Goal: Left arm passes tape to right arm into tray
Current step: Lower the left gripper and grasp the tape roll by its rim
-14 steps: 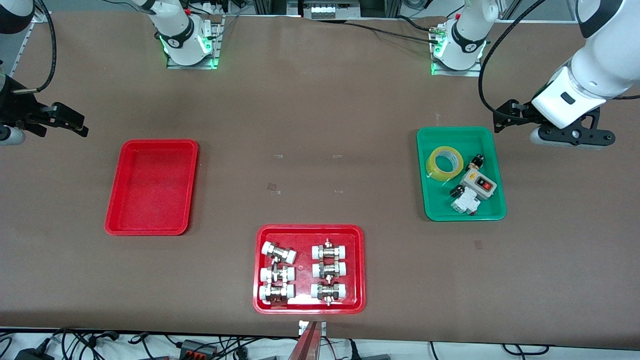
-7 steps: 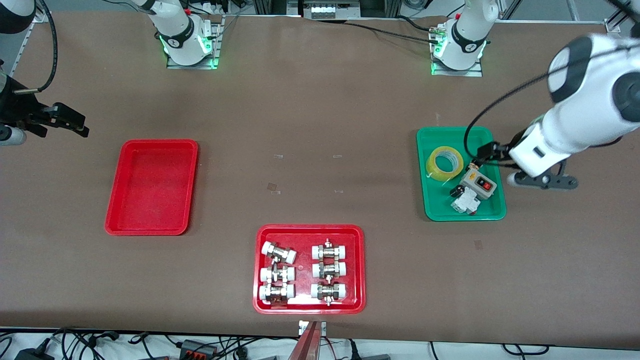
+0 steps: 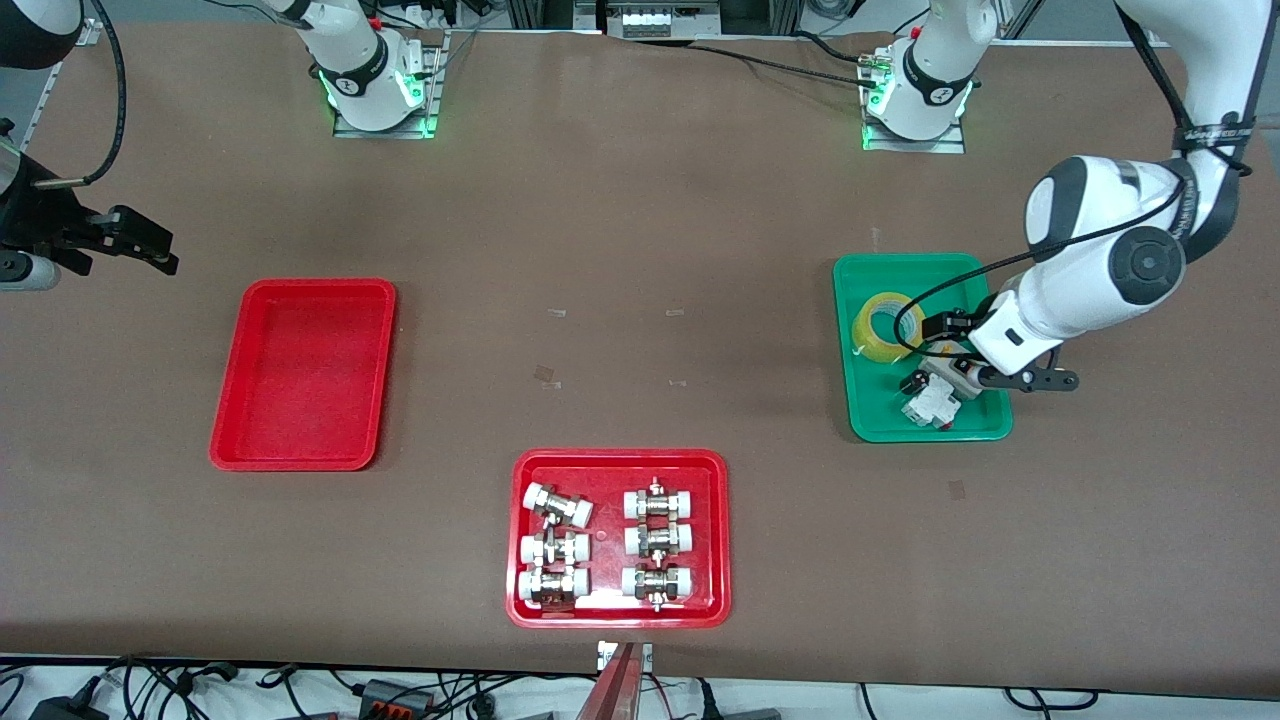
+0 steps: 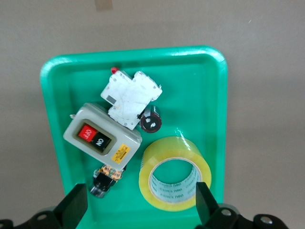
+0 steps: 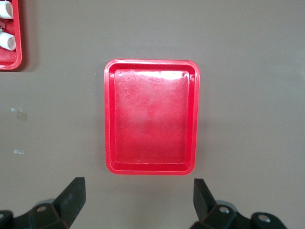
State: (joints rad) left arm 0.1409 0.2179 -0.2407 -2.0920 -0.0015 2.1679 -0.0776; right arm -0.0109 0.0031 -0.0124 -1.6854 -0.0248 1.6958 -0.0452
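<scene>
**While my left gripper hangs over the green tray, the tape lies untouched**

With its fingers spread wide, my left gripper (image 4: pixel 140 207) hovers above the green tray (image 3: pixel 862 410) at the left arm's end of the table, holding nothing. Between and below those fingers, in the left wrist view, lies the tape (image 4: pixel 174 173), flat on the tray floor with its round hole facing up. Beside it in the same tray sit a grey switch box (image 4: pixel 101 134) with one red and one black button, a white breaker (image 4: pixel 130 98) touching that box, a small black cylinder (image 4: pixel 150 119) just beside the breaker, and a little black part (image 4: pixel 106 178) at the box's other end.

My right gripper (image 5: pixel 138 202) waits, fingers likewise wide apart and empty, at the right arm's end of the table. The tray (image 5: pixel 151 117) shows in the right wrist view, plain red, with nothing in it.

Nearer the front camera, between the two trays, a second red tray (image 3: pixel 617 618) holds six metal fittings (image 3: pixel 657 541) with white ends.
</scene>
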